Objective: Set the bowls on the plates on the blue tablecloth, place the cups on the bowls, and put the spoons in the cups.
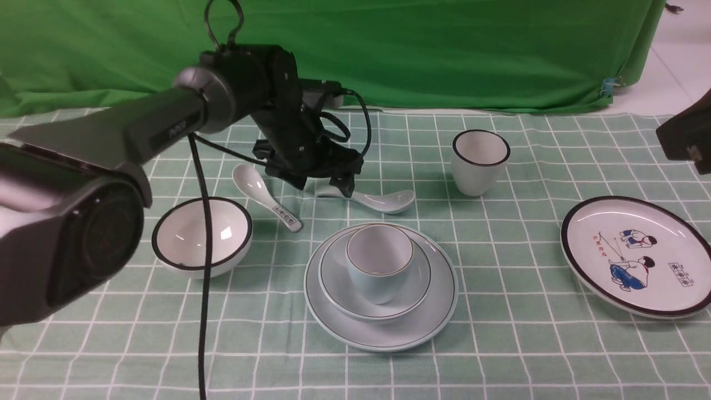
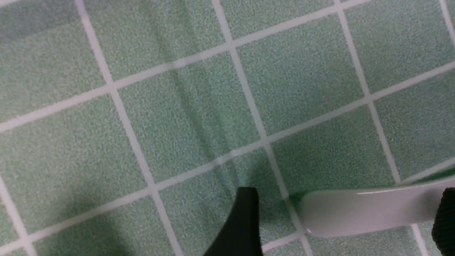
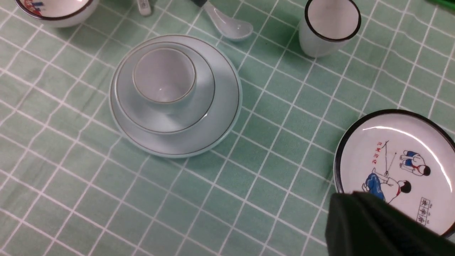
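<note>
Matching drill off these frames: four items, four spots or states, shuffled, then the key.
Things:
1. pale blue cup
2. white bowl
3. cartoon plate
4. pale blue spoon

Places or states:
A. handle lying between the jaws of the open left gripper
B. nothing on it, on the tablecloth at the robot's right
C. standing in the pale blue bowl
D. empty, on the tablecloth at the robot's left

Pairs: 1-C, 2-D, 3-B, 4-A.
</note>
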Available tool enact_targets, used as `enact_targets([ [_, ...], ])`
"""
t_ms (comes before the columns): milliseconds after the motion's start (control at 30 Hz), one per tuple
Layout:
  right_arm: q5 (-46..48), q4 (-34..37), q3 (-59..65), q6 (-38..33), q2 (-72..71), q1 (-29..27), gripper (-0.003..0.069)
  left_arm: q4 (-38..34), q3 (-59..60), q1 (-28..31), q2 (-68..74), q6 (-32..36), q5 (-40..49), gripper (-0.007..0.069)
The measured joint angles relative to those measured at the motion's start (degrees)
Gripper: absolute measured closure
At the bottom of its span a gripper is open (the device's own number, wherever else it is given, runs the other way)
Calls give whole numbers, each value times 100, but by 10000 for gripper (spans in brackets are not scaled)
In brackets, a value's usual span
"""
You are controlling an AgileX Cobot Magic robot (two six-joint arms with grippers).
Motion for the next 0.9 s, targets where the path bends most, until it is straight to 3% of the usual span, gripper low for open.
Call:
enact_targets([
  [200, -141, -25, 0, 0, 0, 0, 637, 5, -5, -12, 15, 419, -15, -15],
  [400, -244, -43, 0, 0, 0, 0, 638, 5, -17, -50, 15, 293, 271, 42],
  [667, -276, -49, 0, 0, 0, 0, 638, 6, -561, -50, 15, -847, 1015, 92],
  [900, -283, -49, 5, 0, 0, 0, 638, -141, -1093, -25, 10, -2713, 1336, 162],
])
